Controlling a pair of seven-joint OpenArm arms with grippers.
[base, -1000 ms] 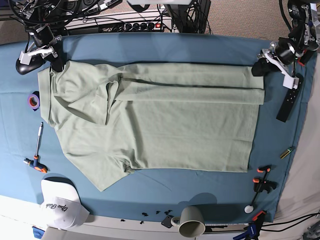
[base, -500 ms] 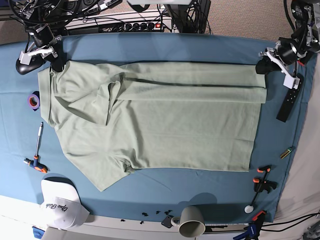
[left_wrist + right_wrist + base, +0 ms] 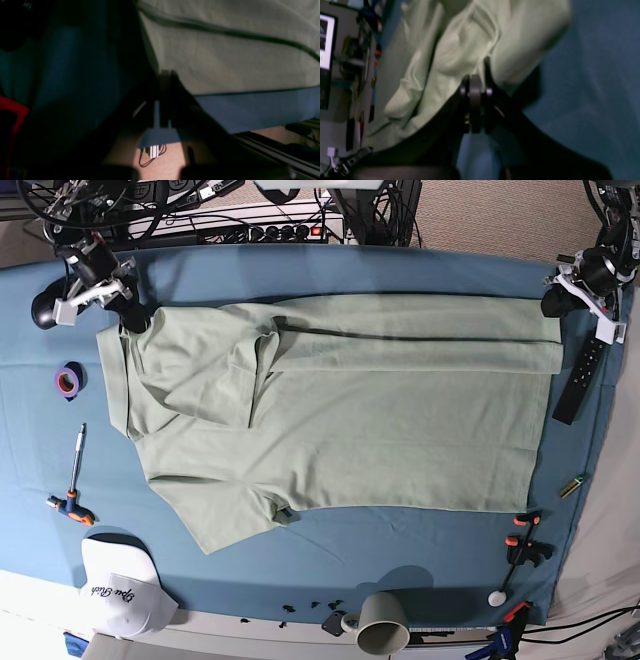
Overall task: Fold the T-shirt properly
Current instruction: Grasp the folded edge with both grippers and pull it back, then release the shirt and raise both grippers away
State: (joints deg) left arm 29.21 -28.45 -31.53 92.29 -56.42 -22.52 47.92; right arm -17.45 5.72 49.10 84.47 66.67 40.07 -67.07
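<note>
The T-shirt (image 3: 340,420) lay spread across the blue table cloth (image 3: 330,275), its far long edge already turned over into a narrow band, one sleeve sticking out toward the near edge. At the band's two far corners sat the grippers. The right gripper (image 3: 128,315) was pressed closed on the shoulder corner; its wrist view showed the jaws together with pale fabric bunched at them. The left gripper (image 3: 556,302) sat at the hem corner with its jaws closed, though that wrist view was dark, so whether cloth was actually pinched there was only probable.

The chief risk, as I judged it, was uneven tension: if one corner slipped free, the band would sag and the fold line would run crooked. The hem corner also lay close to the black remote (image 3: 572,388) and the cloth's edge, so a wide sweep might drag the shirt over them. The loose sleeve could tuck under and crease.
</note>
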